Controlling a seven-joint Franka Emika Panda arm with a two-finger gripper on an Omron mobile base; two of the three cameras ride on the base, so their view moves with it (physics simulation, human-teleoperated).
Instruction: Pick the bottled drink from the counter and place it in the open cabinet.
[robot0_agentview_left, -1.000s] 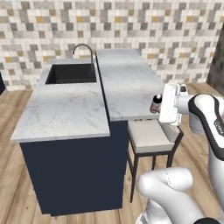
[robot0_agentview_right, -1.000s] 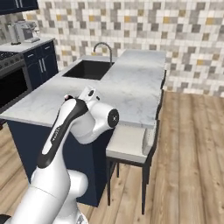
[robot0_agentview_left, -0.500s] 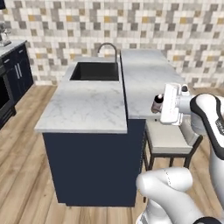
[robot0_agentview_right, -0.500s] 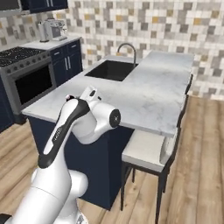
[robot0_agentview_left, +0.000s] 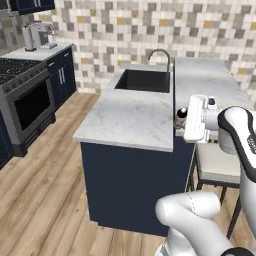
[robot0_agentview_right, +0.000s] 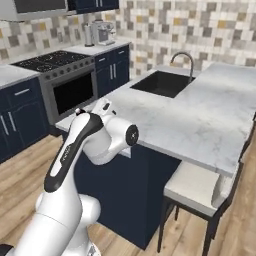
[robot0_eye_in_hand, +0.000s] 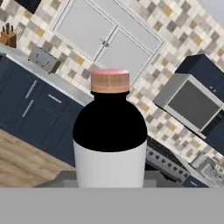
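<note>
Swinging left since the earlier frame, both base views are now taking in the stove (robot0_agentview_left: 22, 85), while the gripper (robot0_agentview_left: 186, 119) is pinching the bottled drink (robot0_eye_in_hand: 110, 135) upright, off the counter (robot0_agentview_left: 135, 117).

The bottle (robot0_eye_in_hand: 110, 135) is cut off at the bottom of the hand view, so its lower body and the fingers gripping it cannot be seen. In the left base view the bottle (robot0_agentview_left: 182, 113) is mostly hidden behind the white hand, and only its dark top and the pinkish body below it show beside the counter's (robot0_agentview_left: 135, 117) right edge. The gripper (robot0_agentview_left: 186, 120) itself is in plain view there, but how its jaws stand is not visible. The stool (robot0_agentview_left: 218, 167) is partly hidden by the arm. The cabinet (robot0_agentview_left: 31, 4) is cut off by the top edge.
</note>
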